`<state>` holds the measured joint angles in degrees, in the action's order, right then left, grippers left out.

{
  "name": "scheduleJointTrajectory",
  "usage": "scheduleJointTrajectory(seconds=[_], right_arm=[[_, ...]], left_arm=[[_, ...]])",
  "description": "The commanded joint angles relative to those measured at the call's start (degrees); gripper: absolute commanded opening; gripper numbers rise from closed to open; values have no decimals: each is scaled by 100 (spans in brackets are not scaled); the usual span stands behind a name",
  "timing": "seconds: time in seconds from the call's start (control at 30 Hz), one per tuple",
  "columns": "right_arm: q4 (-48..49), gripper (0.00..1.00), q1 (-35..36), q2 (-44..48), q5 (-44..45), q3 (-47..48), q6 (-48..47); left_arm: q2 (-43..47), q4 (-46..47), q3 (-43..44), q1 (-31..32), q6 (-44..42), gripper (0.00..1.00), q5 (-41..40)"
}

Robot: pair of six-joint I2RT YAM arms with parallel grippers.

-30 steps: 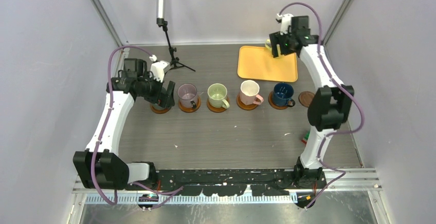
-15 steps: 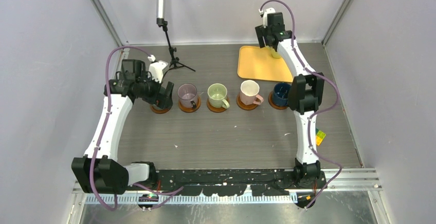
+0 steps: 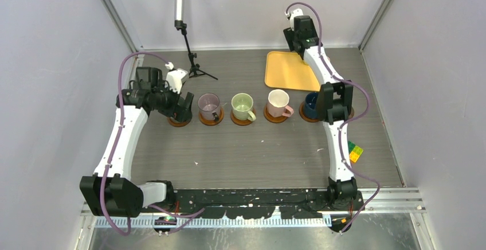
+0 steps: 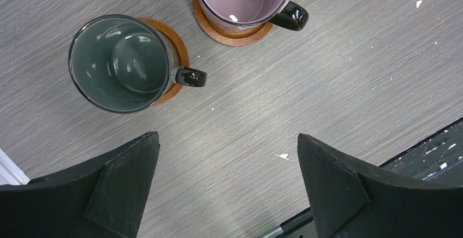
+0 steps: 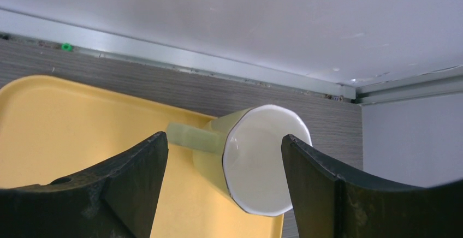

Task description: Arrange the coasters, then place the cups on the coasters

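five of the six cups look done: the dark green handled ceramic mug (image 4: 119, 63) sits on its round brown wooden coaster (image 4: 177, 52) at the left end of the row; next come the mauve mug (image 3: 209, 105), the light green mug (image 3: 243, 105), the pink mug (image 3: 278, 101) and the navy blue mug (image 3: 310, 102), each on a coaster of its own, side by side and not touching; my left gripper (image 4: 226, 140) hangs over the grey wood-grain table (image 4: 284, 85) just beside the dark green mug, fingers spread as wide as they go and holding nothing

what is left is the pale yellow mug (image 5: 262, 167); it stands upright on the rectangular yellow-orange tray (image 5: 82, 118) near the tray's far corner, mouth towards my wrist camera and handle pointing left; my right gripper (image 5: 224, 140) is at it with the fingers spread wide to either side, and as far as i can see they have not closed on it

i judge the job nearly finished: grip that mug and set it at the right end of the row; whether a free coaster waits there i cannot see, since my right arm (image 3: 334, 102) hides the table just past the navy blue mug
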<state>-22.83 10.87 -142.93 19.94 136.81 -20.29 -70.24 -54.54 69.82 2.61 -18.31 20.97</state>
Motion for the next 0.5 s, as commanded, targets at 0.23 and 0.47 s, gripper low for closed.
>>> scheduleJointTrajectory(seconds=[0.23, 0.47], right_arm=[[733, 80, 120, -510, 436, 766, -530], [806, 80, 140, -782, 560, 990, -820]], left_arm=[[149, 89, -32, 13, -51, 100, -9], [176, 67, -38, 17, -42, 100, -14]])
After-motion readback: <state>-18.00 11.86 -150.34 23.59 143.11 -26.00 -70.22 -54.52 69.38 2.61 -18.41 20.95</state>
